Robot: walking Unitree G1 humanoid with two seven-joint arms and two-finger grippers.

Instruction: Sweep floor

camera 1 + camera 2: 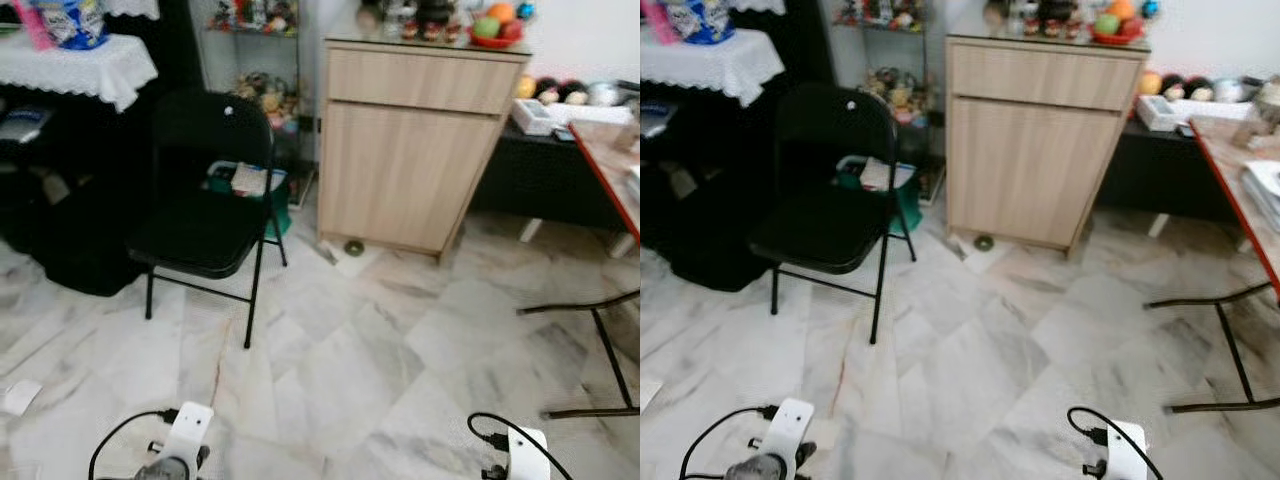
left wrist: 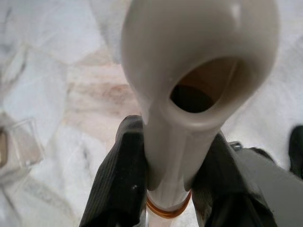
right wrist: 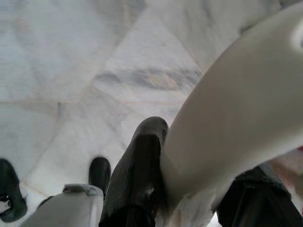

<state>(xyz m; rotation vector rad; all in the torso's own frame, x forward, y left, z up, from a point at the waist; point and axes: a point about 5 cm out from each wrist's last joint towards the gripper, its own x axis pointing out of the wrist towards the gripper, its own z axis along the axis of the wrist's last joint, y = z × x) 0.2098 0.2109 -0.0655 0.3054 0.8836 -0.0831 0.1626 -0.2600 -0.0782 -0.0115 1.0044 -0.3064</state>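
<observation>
Between ribbed black fingers (image 2: 118,179) of left hand (image 2: 168,182), smooth cream handle (image 2: 189,90).

You are looking at a white marble floor (image 1: 340,370) with grey veins, laid in large tiles. A black folding chair (image 1: 205,200) stands on it toward the far left, just in front of a dark piece of furniture. A light wooden cabinet (image 1: 405,150) stands at the far edge, and a small dark round object (image 1: 354,247) lies on the floor just before its base. At the right edge you can see the black metal legs of a table (image 1: 600,350). A small white scrap (image 1: 18,396) lies near the left edge.
</observation>
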